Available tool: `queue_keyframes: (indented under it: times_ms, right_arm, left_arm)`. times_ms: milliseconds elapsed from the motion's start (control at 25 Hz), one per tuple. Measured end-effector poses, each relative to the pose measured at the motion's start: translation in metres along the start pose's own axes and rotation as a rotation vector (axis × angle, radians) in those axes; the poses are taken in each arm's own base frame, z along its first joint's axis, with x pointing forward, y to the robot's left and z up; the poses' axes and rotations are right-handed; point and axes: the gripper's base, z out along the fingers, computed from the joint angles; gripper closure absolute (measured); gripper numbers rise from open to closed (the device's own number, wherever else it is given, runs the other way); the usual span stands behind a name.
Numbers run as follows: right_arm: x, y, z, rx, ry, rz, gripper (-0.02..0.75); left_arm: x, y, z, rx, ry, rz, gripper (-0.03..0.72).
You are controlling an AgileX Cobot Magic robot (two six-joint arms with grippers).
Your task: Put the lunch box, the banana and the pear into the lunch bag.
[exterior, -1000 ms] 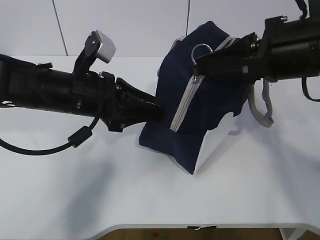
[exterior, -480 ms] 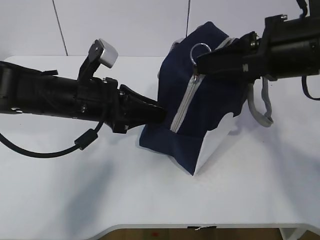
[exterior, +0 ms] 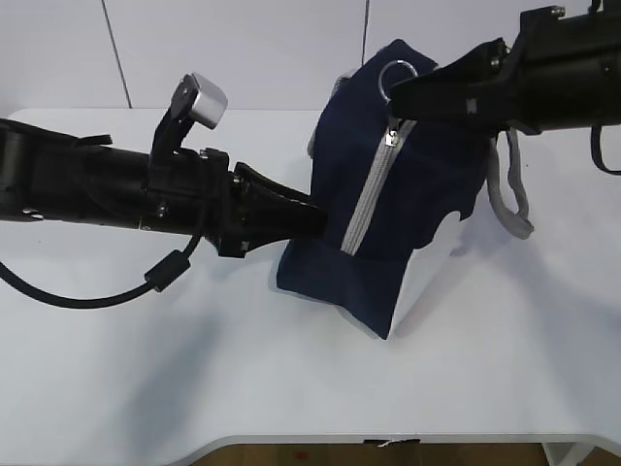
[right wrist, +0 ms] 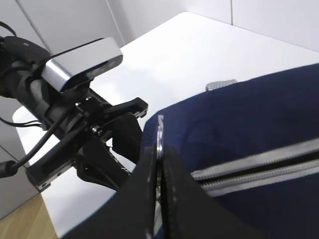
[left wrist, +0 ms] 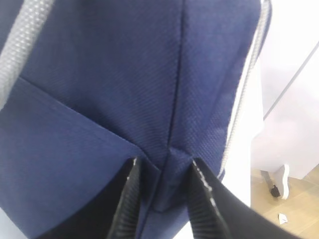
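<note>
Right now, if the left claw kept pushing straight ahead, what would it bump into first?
The lunch bag: the left claw already pinches a fold of its navy fabric, so more bag lies straight ahead.

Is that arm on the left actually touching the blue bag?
Touching. In the left wrist view, the left gripper pinches a fold of the lunch bag between its fingers, fabric pressed against both.

Lunch bag (exterior: 388, 194) interior hidden; left end effector (exterior: 315, 221) tips hidden against fabric; right arm cut by frame edge.
</note>
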Motion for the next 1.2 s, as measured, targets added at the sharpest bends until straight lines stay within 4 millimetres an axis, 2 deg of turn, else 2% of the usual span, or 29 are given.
queue_keyframes:
  times_ms: [320, 1200]
  right_arm:
    - [0.003, -0.006, 0.001, 0.05, 0.023, 0.026, 0.731]
    - [0.005, -0.015, 0.006, 0.109, 0.017, 0.082, 0.731]
  left_arm:
    - [0.0, 0.0, 0.0, -0.001, -0.002, -0.002, 0.504]
    - [-0.001, -0.002, 0.0, 0.027, -0.014, -0.002, 0.51]
